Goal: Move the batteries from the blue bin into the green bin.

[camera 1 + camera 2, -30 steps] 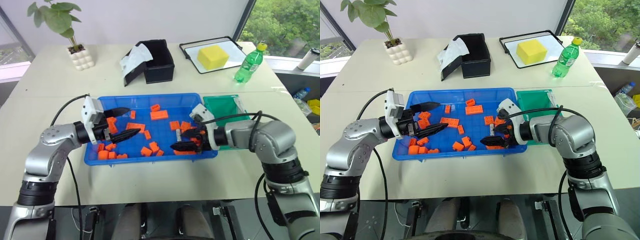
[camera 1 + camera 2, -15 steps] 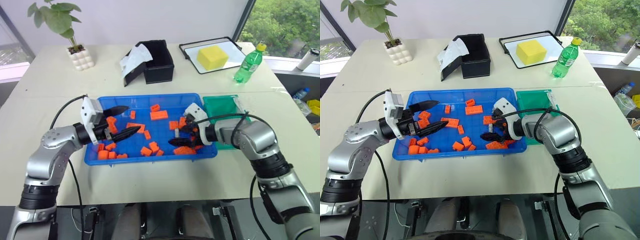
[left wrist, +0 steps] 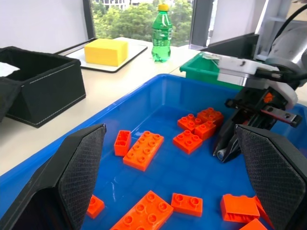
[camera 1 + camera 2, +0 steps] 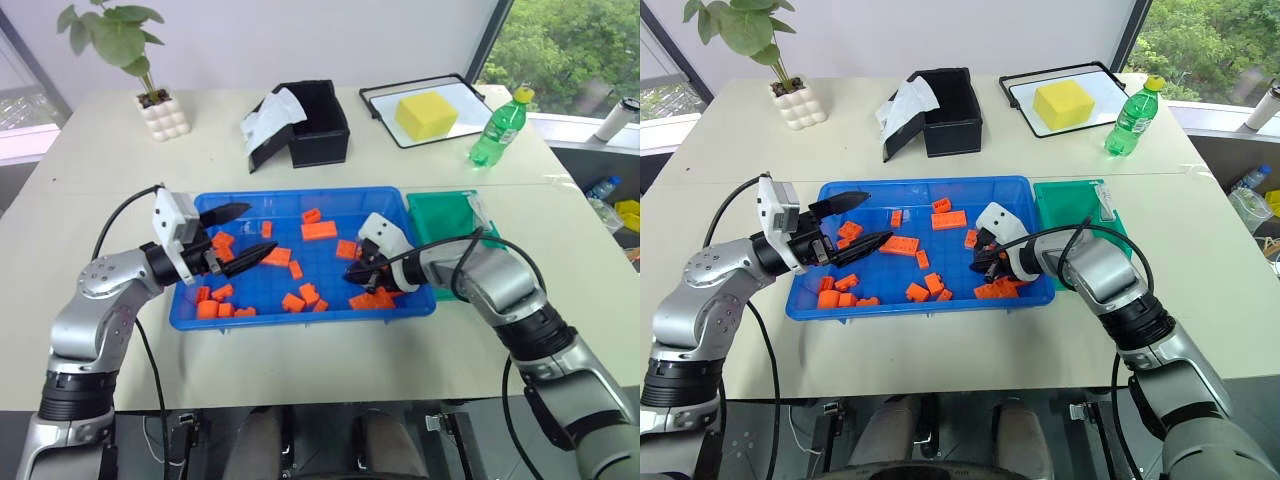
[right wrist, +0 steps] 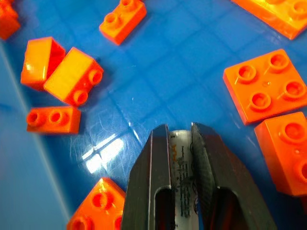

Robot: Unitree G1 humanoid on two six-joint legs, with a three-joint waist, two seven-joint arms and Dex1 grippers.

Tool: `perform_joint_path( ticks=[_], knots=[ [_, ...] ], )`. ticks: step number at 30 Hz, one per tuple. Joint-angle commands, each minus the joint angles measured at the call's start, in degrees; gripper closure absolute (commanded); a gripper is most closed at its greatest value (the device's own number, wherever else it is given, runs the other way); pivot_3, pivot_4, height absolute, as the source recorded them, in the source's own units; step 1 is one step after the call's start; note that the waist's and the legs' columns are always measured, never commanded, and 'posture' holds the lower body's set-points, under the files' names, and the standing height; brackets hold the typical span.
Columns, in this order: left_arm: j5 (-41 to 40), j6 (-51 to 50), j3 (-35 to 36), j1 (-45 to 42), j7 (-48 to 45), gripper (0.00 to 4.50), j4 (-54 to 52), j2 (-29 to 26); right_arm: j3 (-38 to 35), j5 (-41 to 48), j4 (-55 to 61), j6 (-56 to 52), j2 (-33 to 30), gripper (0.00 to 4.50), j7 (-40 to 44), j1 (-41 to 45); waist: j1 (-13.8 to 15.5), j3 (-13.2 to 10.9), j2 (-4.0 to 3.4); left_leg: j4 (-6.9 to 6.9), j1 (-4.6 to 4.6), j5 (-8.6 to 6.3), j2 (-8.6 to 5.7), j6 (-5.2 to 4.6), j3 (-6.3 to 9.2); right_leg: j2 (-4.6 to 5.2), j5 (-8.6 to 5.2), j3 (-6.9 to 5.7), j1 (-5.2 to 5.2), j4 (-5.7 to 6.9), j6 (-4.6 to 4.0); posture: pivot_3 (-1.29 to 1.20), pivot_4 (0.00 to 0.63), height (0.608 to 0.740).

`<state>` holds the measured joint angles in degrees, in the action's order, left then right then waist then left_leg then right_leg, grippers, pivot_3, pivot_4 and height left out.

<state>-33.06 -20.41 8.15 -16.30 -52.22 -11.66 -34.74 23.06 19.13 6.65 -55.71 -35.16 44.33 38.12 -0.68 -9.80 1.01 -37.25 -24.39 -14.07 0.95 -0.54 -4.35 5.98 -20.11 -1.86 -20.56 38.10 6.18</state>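
Pinching battery (image 5: 181,158): right tool (image 5: 181,139) in blue bin (image 4: 300,203) | orange blocks (image 4: 318,230) inside | left tool (image 4: 236,239) spread

The blue bin (image 4: 300,316) lies on the worktop (image 4: 300,355), and everything else is placed from it. The green bin (image 4: 440,215) sits touching its right side. Toy blocks (image 4: 319,230) lie scattered inside it. Behind it stands a black box (image 4: 318,125); behind and to its right are a tray (image 4: 385,98) carrying a sponge (image 4: 426,113), and a bottle (image 4: 497,129). Behind and to its left stands a potted plant (image 4: 160,110). The left gripper (image 4: 243,240) is over its left part, the right gripper (image 4: 356,275) in its right part, with a battery (image 5: 184,182) between the fingers.
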Motion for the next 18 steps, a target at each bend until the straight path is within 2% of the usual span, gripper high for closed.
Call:
perform_joint_path(
  ticks=[1, 7, 12, 18],
  knots=[
    [-0.63, 1.34, 1.76, -0.75, 0.19, 0.0, -1.64, -0.11, 1.78, -2.71, 0.63, 1.4, -2.03, 4.46, 1.28, -1.12, 0.0, 0.0, 0.0, 0.0, 0.0, 0.0, 0.0, 0.0, 0.0, 0.0, 0.0, 0.0, 0.0, 0.0, 0.0, 0.0, 0.15, 0.732],
    [-0.87, 1.07, 1.23, -1.69, -0.62, 0.0, -0.74, -0.11, -1.32, -3.39, 1.26, 2.44, -1.74, 4.46, 1.91, 3.5, -0.02, 0.0, 0.0, 0.0, -0.01, 0.0, 0.0, 0.01, 0.0, 0.02, 0.0, 0.0, 0.0, 0.0, 0.0, 0.0, 0.15, 0.732],
    [-1.06, 0.94, 0.87, -3.01, -1.67, 0.0, 1.28, 0.28, -10.56, 0.82, 0.17, -3.23, -0.65, 4.46, 1.21, 13.97, -0.11, -0.02, -0.03, 0.01, -0.06, 0.01, 0.0, 0.02, -0.02, 0.0, 0.0, -0.01, -0.11, 0.02, 0.0, 0.0, 0.15, 0.732],
    [-0.23, 1.63, -0.31, -5.55, -3.36, 0.0, 4.55, 1.31, -15.39, 1.9, -0.98, -6.54, -5.25, 4.46, 2.63, 19.7, 0.07, -0.02, -0.01, 0.07, -0.06, 0.01, -0.02, 0.02, -0.01, 0.03, 0.0, -0.03, -0.11, 0.01, 0.0, 0.0, 0.15, 0.732]
  ],
)
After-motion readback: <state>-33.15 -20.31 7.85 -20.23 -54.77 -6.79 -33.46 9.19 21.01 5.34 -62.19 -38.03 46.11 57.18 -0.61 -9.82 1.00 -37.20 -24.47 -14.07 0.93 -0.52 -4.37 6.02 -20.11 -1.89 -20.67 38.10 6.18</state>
